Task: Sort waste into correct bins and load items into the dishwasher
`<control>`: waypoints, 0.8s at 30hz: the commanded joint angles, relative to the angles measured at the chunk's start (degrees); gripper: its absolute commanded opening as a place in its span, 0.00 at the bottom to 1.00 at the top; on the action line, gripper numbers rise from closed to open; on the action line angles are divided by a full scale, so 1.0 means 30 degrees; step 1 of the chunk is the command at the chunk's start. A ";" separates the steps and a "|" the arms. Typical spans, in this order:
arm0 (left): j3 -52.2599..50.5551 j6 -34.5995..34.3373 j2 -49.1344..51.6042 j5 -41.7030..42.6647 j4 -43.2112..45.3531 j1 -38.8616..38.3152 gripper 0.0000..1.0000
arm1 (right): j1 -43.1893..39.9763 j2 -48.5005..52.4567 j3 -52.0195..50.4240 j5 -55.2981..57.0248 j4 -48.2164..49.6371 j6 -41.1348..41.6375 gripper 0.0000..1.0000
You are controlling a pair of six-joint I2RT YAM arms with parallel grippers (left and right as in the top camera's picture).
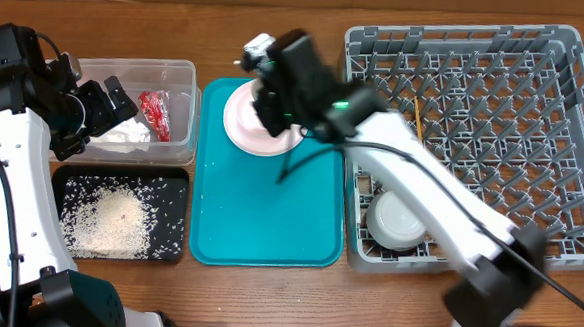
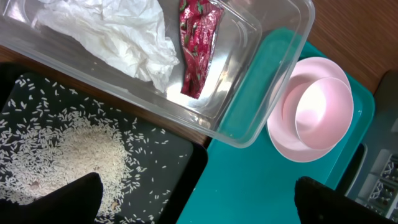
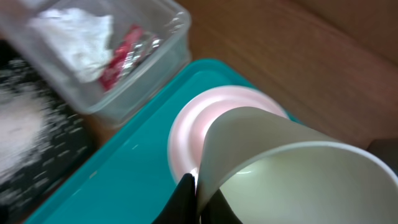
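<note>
A: Left side first. How do the jaws stand?
B: The left gripper (image 1: 108,106) hangs over the clear tub (image 1: 186,75). Its own wrist view shows the two fingertips wide apart with nothing between them.

A: What is in the tub?
B: A white tissue (image 2: 118,37) with the red wrapper (image 2: 198,46) just beside it. In the overhead view the arm covers much of the tissue, but the left wrist view shows it plainly. In front of the tub is the black tray (image 1: 173,189), with rice (image 1: 109,219) heaped toward its left.

A: And the centre?
B: The teal tray (image 1: 269,222), with the pink plate (image 2: 280,140) at its far end. In the overhead view the right arm hides what is on the plate. The right wrist view shows it: the right gripper (image 3: 199,199) is closed on the rim of a pale cup (image 3: 292,180), which is tilted over the plate. I cannot tell whether the cup's base touches the plate.

A: Right side?
B: The grey rack (image 1: 538,56), with the right arm crossing its left part. A bowl (image 1: 397,221) sits in the near left corner. A chopstick (image 1: 418,118) shows only as a thin line among the pegs and is hard to make out.
</note>
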 commanded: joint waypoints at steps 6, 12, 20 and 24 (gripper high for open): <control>0.0262 0.0211 -0.0313 -0.0044 0.0022 -0.0095 1.00 | -0.3891 -0.1843 0.0087 -0.9311 -0.6929 -0.1056 0.04; 0.0262 0.0211 -0.0313 -0.0044 0.0022 -0.0095 1.00 | -0.7570 -0.1843 -0.1224 -1.6895 -1.1380 -0.7206 0.04; 0.0262 0.0211 -0.0313 -0.0044 0.0029 -0.0095 1.00 | -1.0899 -0.1821 -0.5595 -2.2068 -1.2160 -1.2546 0.04; 0.0262 0.0211 -0.0313 -0.0044 0.0029 -0.0095 1.00 | -1.1825 -0.1814 -0.8735 -2.3387 -0.9537 -1.3063 0.13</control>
